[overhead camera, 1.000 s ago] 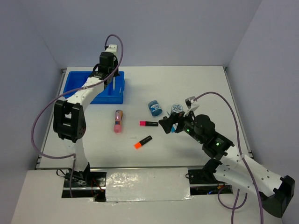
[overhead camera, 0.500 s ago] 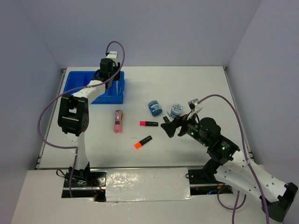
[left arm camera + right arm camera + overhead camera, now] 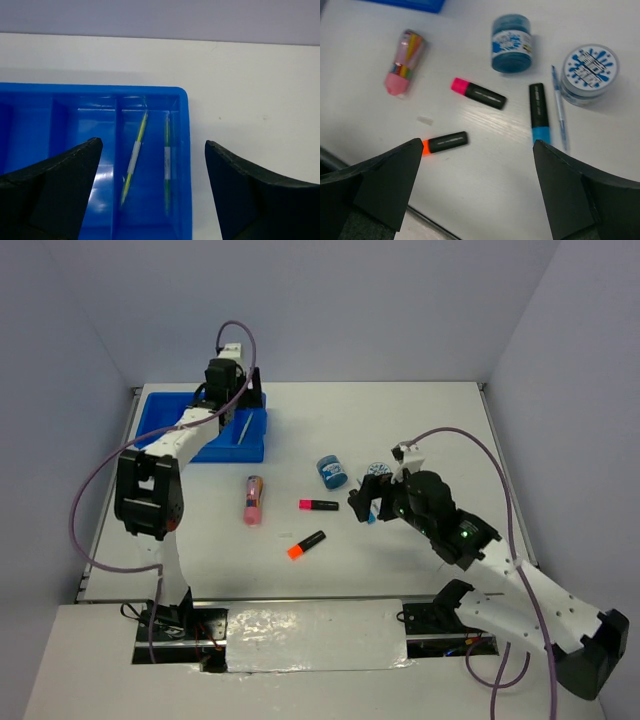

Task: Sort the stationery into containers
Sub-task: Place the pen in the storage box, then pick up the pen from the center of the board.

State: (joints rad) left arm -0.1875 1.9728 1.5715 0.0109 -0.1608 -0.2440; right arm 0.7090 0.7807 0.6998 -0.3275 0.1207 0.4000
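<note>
Jaws of the left tool [image 3: 152, 145] are now standing spread wide over the right end of the blue tray [image 3: 100, 89], having opened within the last second. A yellow-green pen [image 3: 167, 162] is lying in its end compartment. The right tool [image 3: 478, 144] is hanging released, gripping nothing, above the blue-ended marker [image 3: 539, 112] on the surface [image 3: 485, 170]. From overhead, the tool is hiding most of that marker.

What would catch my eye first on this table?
The bright blue tray at the far left corner, with one thin pen lying in its end compartment under the left arm's open pincer. Mid-table, a pink tube, short markers and two blue jars lie loose.
</note>
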